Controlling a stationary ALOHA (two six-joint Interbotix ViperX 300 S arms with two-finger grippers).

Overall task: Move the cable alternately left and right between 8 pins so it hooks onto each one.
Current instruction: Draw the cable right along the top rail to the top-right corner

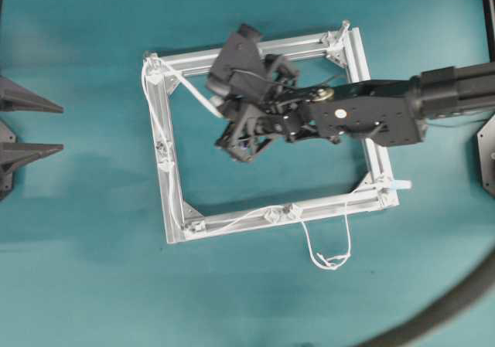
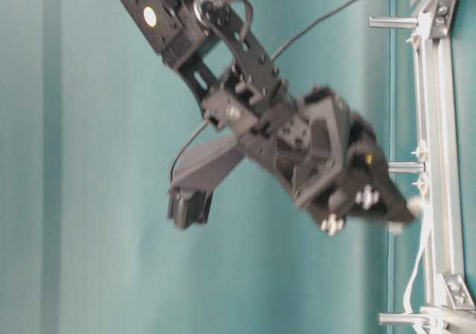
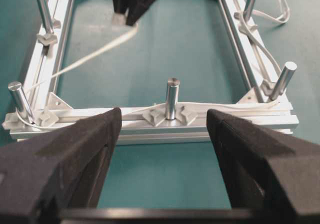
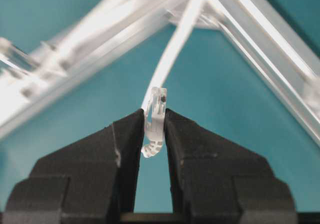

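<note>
Right gripper (image 4: 154,134) is pinched on the clear plug of the cable (image 4: 172,49), wrist rolled and pitched down over the frame (image 1: 255,52) interior. Cable runs taut to the far-left corner, then along the left and near bars past the pins (image 3: 172,98). Left gripper (image 3: 164,129) is parked, jaws wide apart, holding nothing.

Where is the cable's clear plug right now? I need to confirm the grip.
The clear plug sits pinched between the fingers of the right end effector. Overhead, that is inside the frame, toward its upper-left part, with the cable running to the top-left corner.
</note>
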